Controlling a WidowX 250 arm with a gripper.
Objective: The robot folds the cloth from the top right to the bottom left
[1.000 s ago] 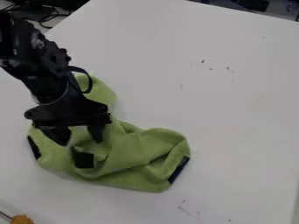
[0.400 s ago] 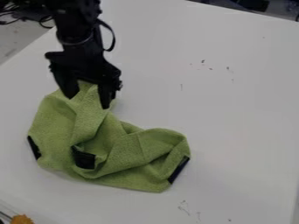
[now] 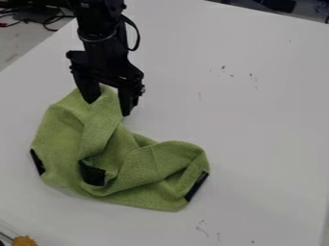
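The gripper (image 3: 110, 106) hangs over the upper end of the green cloth (image 3: 147, 166), its two fingers standing apart with a ridge of the fabric showing between them. The finger nearer the view's left edge hides a patch of cloth behind it; the other ends at the cloth's right-hand margin. Whether either fingertip touches the fabric, I cannot tell. Above, the black arm (image 3: 99, 38) is cut off by the top edge of the view, its joints hard to pick out, dark against dark, and a cable (image 3: 136, 36) bows out from its side.

The cloth lies rumpled on the white bench (image 3: 257, 125), in the left and lower middle of the view, bent roughly like an L. Its folds hide much of its own surface, so the layers underneath cannot be counted. Three dark patches show: one on the left edge (image 3: 37, 162), one in the middle (image 3: 92, 174), partly tucked under a fold, and one at the lower right corner (image 3: 196, 186).

Farther out, small dark marks (image 3: 223, 67) dot the bench. An orange thing (image 3: 24, 241) at the lower left is cut off by the view's edge; what it is stays unclear. Tangled cables (image 3: 48, 21) lie beyond the bench at the upper left.
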